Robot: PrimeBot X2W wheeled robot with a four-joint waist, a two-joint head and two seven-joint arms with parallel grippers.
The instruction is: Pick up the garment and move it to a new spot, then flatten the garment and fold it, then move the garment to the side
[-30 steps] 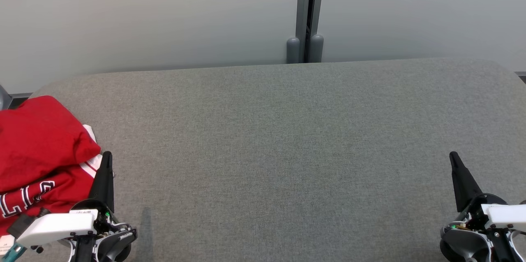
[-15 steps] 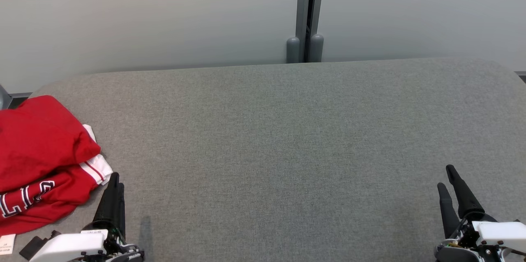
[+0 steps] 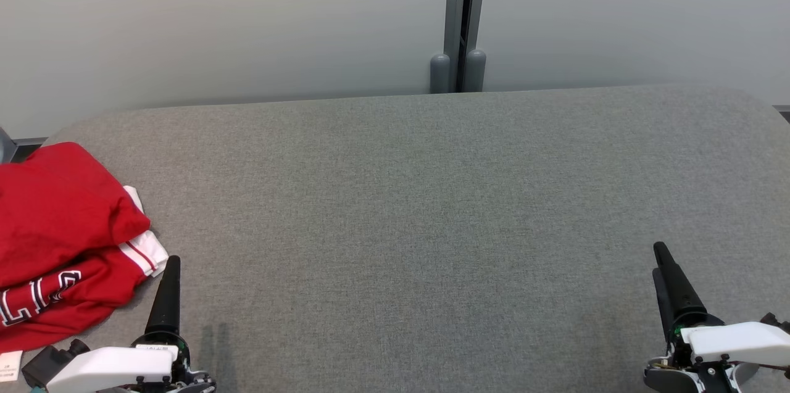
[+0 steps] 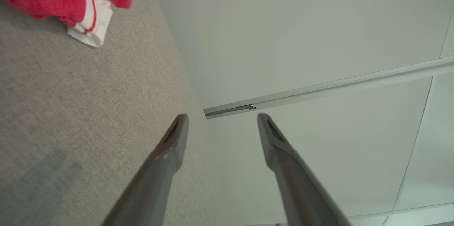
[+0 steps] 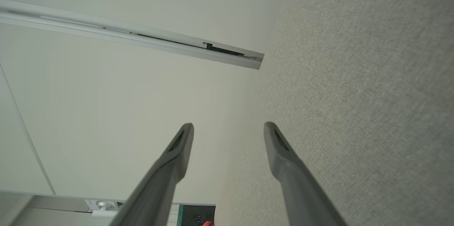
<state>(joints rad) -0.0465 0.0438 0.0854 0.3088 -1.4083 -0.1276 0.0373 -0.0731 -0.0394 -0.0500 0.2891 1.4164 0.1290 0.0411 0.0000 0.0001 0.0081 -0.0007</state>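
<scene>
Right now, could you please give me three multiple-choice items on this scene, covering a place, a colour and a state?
1. Where on the grey fabric table does the folded red jersey garment lie?
A. centre B. left end C. right end
2. What colour is the garment's striped cuff?
A. blue B. black C. white with red stripes
3. How is the left claw?
A. open, empty B. shut on the garment C. shut on the cuff
Answers: 1 B, the head view shows it at the left edge; 2 C, white ribbing with red lines; 3 A, its jaws stand apart, nothing between.
</scene>
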